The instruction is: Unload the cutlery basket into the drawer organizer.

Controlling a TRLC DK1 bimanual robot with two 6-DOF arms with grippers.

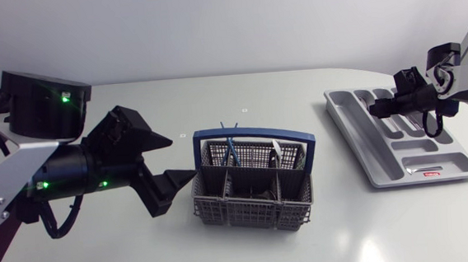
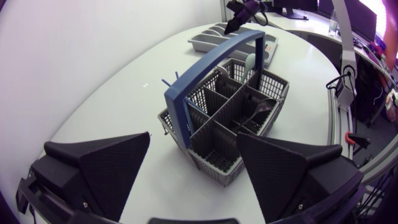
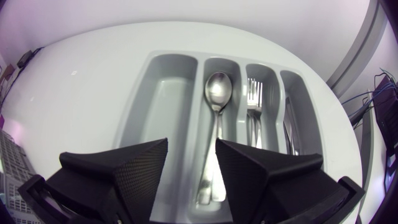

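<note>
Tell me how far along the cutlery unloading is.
Partly done: a spoon and forks already lie in the organizer. Nothing is in hand: the right tool hangs open over that spoon, the left tool open just short of the basket. Left to move: the basket spoon and other pieces.

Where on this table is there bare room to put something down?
Widest free patch: the table behind the cutlery basket. Also bare along the near edge. Crowded: the left pincer sits open just beside the basket, and the right pincer hangs open over the organizer.
</note>
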